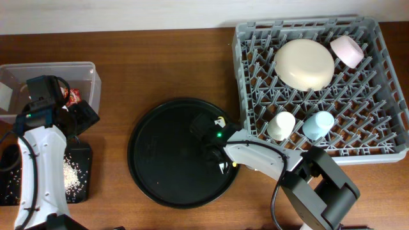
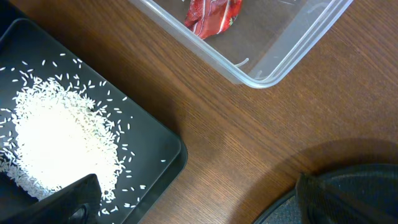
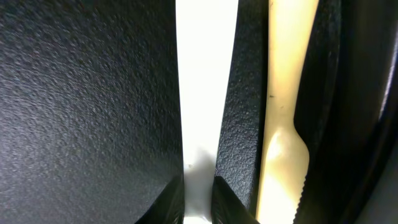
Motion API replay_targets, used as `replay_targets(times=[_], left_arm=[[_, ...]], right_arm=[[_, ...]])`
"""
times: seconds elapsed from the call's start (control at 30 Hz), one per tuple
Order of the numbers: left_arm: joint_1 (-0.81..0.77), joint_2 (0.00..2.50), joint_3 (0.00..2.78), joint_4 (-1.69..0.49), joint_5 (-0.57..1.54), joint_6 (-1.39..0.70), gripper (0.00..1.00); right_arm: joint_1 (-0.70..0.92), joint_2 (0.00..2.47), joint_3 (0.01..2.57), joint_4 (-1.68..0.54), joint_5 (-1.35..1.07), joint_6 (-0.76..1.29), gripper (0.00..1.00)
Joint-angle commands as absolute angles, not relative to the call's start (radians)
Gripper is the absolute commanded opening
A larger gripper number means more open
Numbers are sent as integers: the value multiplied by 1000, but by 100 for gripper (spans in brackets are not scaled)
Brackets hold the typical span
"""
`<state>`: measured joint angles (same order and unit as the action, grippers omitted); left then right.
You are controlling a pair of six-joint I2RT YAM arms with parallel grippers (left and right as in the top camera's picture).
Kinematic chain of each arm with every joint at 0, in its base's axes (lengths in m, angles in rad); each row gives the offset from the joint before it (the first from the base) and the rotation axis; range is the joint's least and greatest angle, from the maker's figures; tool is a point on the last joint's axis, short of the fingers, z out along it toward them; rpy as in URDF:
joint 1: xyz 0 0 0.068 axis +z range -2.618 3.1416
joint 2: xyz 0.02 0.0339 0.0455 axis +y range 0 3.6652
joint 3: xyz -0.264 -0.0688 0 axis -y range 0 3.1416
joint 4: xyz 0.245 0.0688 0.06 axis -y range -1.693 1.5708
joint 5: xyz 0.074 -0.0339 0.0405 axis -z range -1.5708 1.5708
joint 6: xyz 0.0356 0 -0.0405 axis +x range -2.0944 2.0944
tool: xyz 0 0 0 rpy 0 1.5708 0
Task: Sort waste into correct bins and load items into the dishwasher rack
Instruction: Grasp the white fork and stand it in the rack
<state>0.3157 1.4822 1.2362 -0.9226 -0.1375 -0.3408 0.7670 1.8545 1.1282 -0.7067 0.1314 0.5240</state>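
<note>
Far left: box (image 1: 64,64) with the wrapper (image 2: 212,15) inside. At its left edge a pale patch, maybe the tissue (image 1: 4,96), too cut off to tell. Just below: black tray (image 2: 176,149) bearing the rice (image 2: 56,143) in one heap, stray grains around it. Waste sorting judged done, or all but done, pending that tissue.

Above bare wood between black tray and round tray (image 1: 160,160): left gripper (image 2: 208,196), spread wide, holding nothing.

On the round tray's right part: right gripper (image 3: 199,208), down low, fingertips set close on either side of the spoon (image 3: 205,93), seen only as a bare pale handle and so named by judgement. Pinched already. Just right of it, parallel and apart: knife (image 3: 286,149), widening toward the near end. Neither racked yet.

Far right: rack (image 1: 383,150), holding the plate (image 1: 305,62) among the back pegs, the pink cup at the back right corner, and white cup (image 1: 281,125) and blue cup (image 1: 318,124) side by side near the front. Four of six items loaded, by this reckoning. Left to do: spoon, then knife.

Writing: none legible. Wrapper print only a red-and-white blur. No brand or label made out on box, trays, rack or arms.
</note>
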Motion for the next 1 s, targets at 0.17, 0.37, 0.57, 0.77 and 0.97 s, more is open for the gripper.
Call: replay_targets(times=[0.17,0.37,0.57,0.77,0.97], left_arm=[[317,1483,1244,-920,-134,-354,99],[317,1483,1244,-920,-134,-354,99],[317,1483,1245,-920,-134,-354,99],[317,1483,1244,-920,-135,-354,99],[317,1483,1244,-920,-135,-354,99]], right_arm=[[773,1769,1181,-748,150,532,17],[757,1581,1230,-810,155,502,17],[515,1340,1241,-894,155,377,17],[234,1362,1241,-850,128,230,16],[197,1452,1241,-724,101,95,16]])
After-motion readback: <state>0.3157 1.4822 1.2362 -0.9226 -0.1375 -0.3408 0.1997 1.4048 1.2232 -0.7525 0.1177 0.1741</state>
